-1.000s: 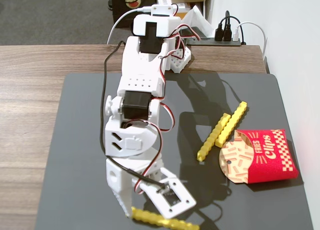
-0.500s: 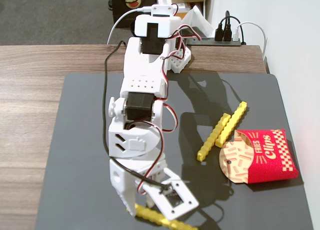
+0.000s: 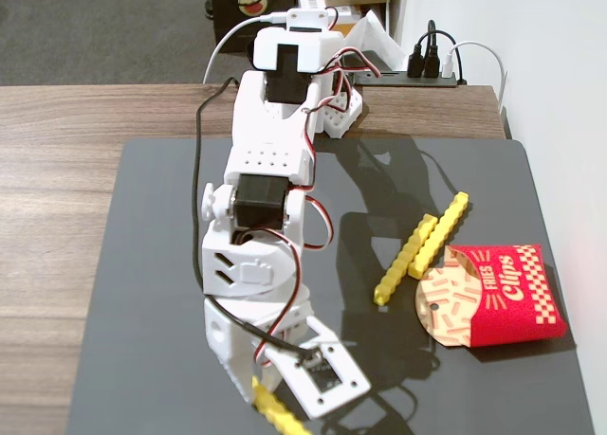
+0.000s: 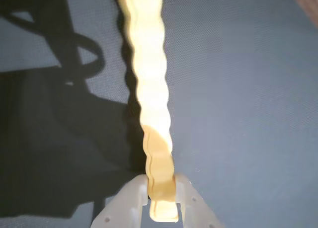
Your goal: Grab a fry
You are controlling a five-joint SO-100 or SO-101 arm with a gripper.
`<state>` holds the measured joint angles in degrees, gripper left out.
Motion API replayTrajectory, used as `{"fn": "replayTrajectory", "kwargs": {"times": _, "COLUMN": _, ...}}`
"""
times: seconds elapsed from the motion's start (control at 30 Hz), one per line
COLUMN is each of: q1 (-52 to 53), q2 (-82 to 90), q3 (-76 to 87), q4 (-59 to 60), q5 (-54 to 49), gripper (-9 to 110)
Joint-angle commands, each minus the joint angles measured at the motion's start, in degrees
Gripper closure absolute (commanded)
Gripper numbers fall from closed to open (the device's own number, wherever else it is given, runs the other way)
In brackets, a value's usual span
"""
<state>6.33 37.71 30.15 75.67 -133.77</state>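
The fry [image 4: 151,89] is a long yellow studded bar. In the wrist view it runs from the top edge down between my white jaws, which press on its near end. My gripper [image 4: 161,190] is shut on it. In the fixed view the gripper [image 3: 268,397] is at the bottom of the dark mat, and the fry [image 3: 282,417] pokes out below it toward the bottom edge. The wrist camera block hides most of the jaws there.
Two other yellow bars [image 3: 403,260] [image 3: 441,231] lie side by side at the mat's right. The red-and-tan "Fries Clips" carton [image 3: 498,298] lies just right of them. The dark mat [image 3: 142,264] covers a wooden table; cables and a power strip [image 3: 432,65] sit at the back.
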Motion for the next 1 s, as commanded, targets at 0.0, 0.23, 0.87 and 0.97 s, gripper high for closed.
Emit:
{"fn": "replayTrajectory", "kwargs": {"times": 0.0, "q1": -0.7, "q2": 2.72, "q3": -2.55, "q4": 1.14, "q5": 1.76, "gripper": 98}}
{"fn": "replayTrajectory", "kwargs": {"times": 0.23, "q1": -1.05, "q2": 4.31, "q3": -2.11, "q4": 3.78, "q5": 4.57, "gripper": 101}}
{"fn": "replayTrajectory", "kwargs": {"times": 0.87, "q1": -2.72, "q2": 23.2, "q3": 17.14, "q4": 6.68, "q5": 28.56, "gripper": 101}}
{"fn": "replayTrajectory", "kwargs": {"times": 0.97, "q1": -3.25, "q2": 28.39, "q3": 23.2, "q4": 6.15, "q5": 31.38, "gripper": 101}}
